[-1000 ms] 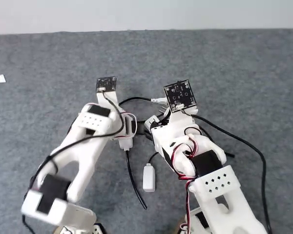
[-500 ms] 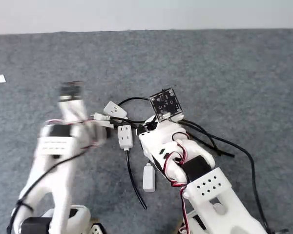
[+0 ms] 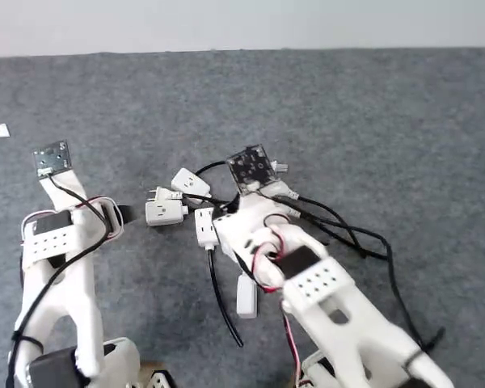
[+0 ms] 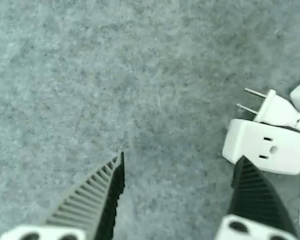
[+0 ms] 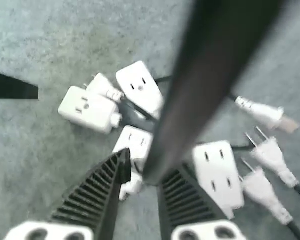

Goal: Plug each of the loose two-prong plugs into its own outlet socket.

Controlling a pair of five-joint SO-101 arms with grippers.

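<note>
– Status first: which step are we on?
– The opening one, we judge; none of the plugs we can see is seated. Our left pincer (image 4: 181,160) hangs wide over bare desk (image 4: 65,60). An outlet block (image 4: 267,147) sits just beside one finger, with a two-prong plug (image 4: 272,109) right next to it.
– And our right?
– Our right pincer (image 5: 142,167) is narrow, pinched on what looks like a black cable (image 5: 200,75). Two loose plugs (image 5: 270,152) lie beside a double outlet (image 5: 217,172).
– So what next?
– We need one plug gripped by its body and its prongs lined up with the slots. The block probably needs steadying during the push.
</note>
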